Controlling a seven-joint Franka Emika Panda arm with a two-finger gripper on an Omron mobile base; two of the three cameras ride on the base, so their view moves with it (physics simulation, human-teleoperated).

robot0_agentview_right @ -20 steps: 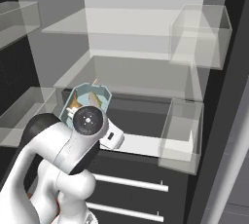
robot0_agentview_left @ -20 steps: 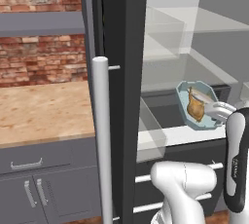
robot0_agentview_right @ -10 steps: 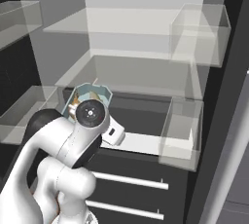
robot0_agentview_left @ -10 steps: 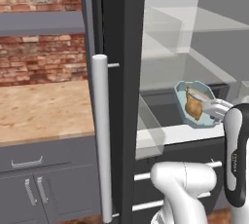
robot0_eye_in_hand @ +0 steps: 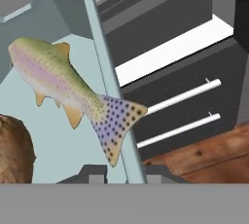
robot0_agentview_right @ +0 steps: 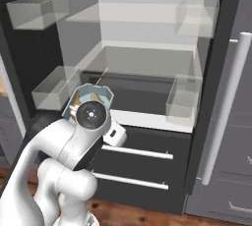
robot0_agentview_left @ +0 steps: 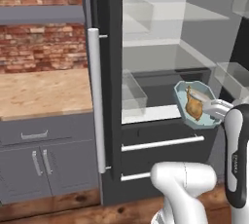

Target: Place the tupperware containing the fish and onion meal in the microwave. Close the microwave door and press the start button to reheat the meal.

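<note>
The pincer (robot0_eye_in_hand: 125,172) is pinching the wall of the tupperware (robot0_agentview_left: 197,105), one dark tip on each side of the pale-blue rim, as the hand view shows. The tub is carried in the air in front of the open fridge (robot0_agentview_left: 160,67), just outside its lower shelf and above the two drawer handles (robot0_agentview_left: 163,143); it rests on nothing. It is tilted steeply, its open face turned toward the left base camera, presumably because a rim grip lets the tub hang from one edge.

Contents: a spotted fish (robot0_eye_in_hand: 63,89), tail fin overlapping the rim, and a brown round piece (robot0_eye_in_hand: 14,147) lower in the tub, probably the onion. At this tilt the food could slide out; levelling the tub seems advisable.

The fridge door (robot0_agentview_left: 99,96) stands open beside a wooden countertop (robot0_agentview_left: 44,91) under a brick wall. Judged stage: the tub is out of the fridge, with transport to the microwave still ahead.
</note>
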